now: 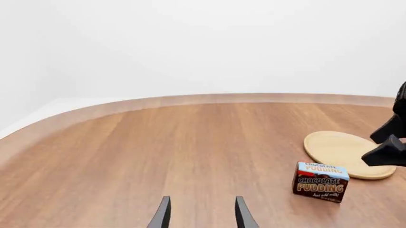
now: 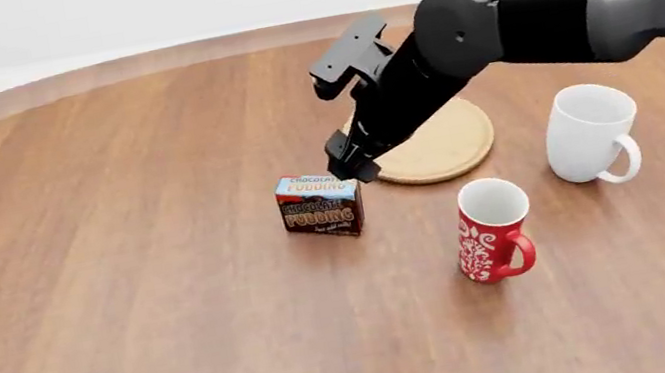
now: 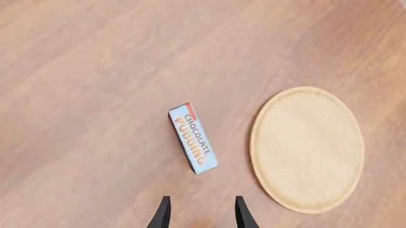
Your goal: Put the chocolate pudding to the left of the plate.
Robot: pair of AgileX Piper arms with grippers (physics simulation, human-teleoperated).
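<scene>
Two fingers of my right gripper (image 3: pixel 199 213) are spread apart with nothing between them, hanging just above and beside the pudding (image 2: pixel 320 206). My left gripper (image 1: pixel 201 216) is also spread and holding nothing, parked well away near the table's (image 2: pixel 102 184) near-left corner.

So the pudding is standing upright on the table, just left of the plate (image 2: pixel 441 143) and a little nearer to me, close but not touching. Looks to me like the job is still ahead and I need to move down and grip the box.

That's where it could go sideways, though. The box stands narrow and upright, and my fingertips are right next to its top, so if I swing in sideways instead of lining up first, I'd guess I clip it and tip it over or shove it into the plate. Red mug (image 2: pixel 493 229) and white mug (image 2: pixel 591 133) sit off to the right, under my arm's way back, so a low retreat could bump those too.
</scene>
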